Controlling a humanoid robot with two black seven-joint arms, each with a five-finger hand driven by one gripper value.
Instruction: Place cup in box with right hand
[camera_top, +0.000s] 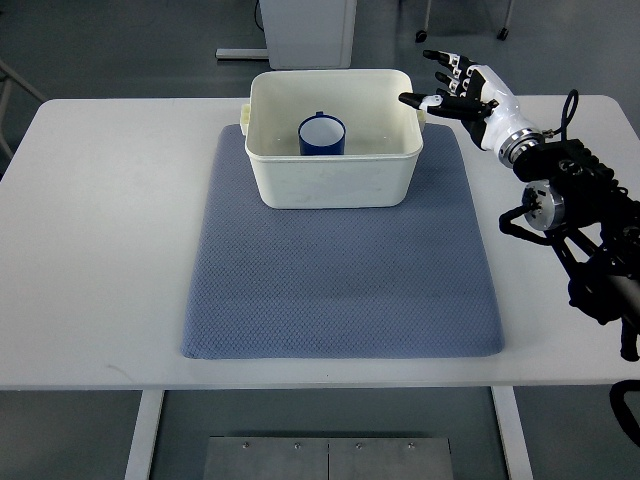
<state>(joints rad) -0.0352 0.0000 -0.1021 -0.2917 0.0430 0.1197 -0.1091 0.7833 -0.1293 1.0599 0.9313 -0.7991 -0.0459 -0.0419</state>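
The cup (322, 135), blue outside and white inside, is seen standing upright inside the white box (333, 180), near the back wall and a little left of the middle. The box rests on the far part of a grey-blue mat (340, 290), which lies on a white table (100, 230).

The right hand (455, 88) is held just beside the right rim of the box, above the table. Its fingers are spread and nothing is held in them; the thumb points toward the box. The left hand is not seen.

From how things lie, the placing itself is judged to be done, and the step in hand is probably the clearing of the hand from the box. To do this well, the hand should be kept open and lifted away from the rim to the right, so that the box wall and its small handle are not caught by the thumb. The box looks light, and a push on the rim could slide it on the mat or tip the cup.
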